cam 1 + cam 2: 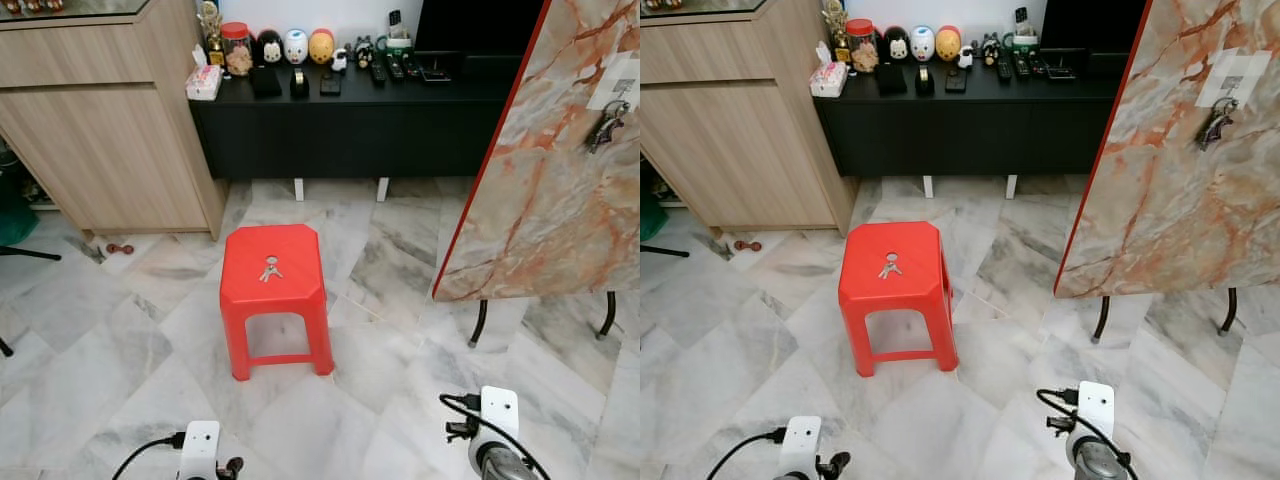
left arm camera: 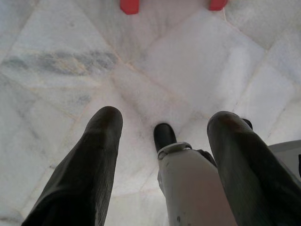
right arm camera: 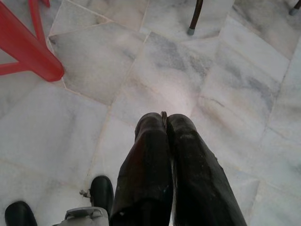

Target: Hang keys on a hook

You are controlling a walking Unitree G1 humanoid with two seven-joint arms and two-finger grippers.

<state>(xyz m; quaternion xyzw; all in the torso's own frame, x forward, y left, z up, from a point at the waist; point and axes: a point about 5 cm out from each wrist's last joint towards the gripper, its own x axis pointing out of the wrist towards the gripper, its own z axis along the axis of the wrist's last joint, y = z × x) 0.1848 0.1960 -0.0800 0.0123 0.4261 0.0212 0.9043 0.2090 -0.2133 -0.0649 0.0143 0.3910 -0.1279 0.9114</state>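
A small bunch of keys [image 1: 270, 268] lies on top of a red plastic stool [image 1: 290, 290] in the middle of the marble floor. To the right stands a marble-patterned board [image 1: 560, 190], and high on it is a white hook [image 1: 618, 90] with another dark key bunch [image 1: 605, 128] hanging from it. Both arms hang low at the bottom of the eye views, well short of the stool. My left gripper [image 2: 164, 117] points at the floor with its fingers apart and nothing between them. The right gripper [image 3: 164, 117] also points down, its fingers pressed together.
A black low console [image 1: 340, 130] with figurines, a jar and remote controls runs along the back wall. A wooden cabinet [image 1: 100, 130] stands at the left. The board rests on thin black legs [image 1: 479, 325]. A small red item [image 1: 120, 248] lies by the cabinet's foot.
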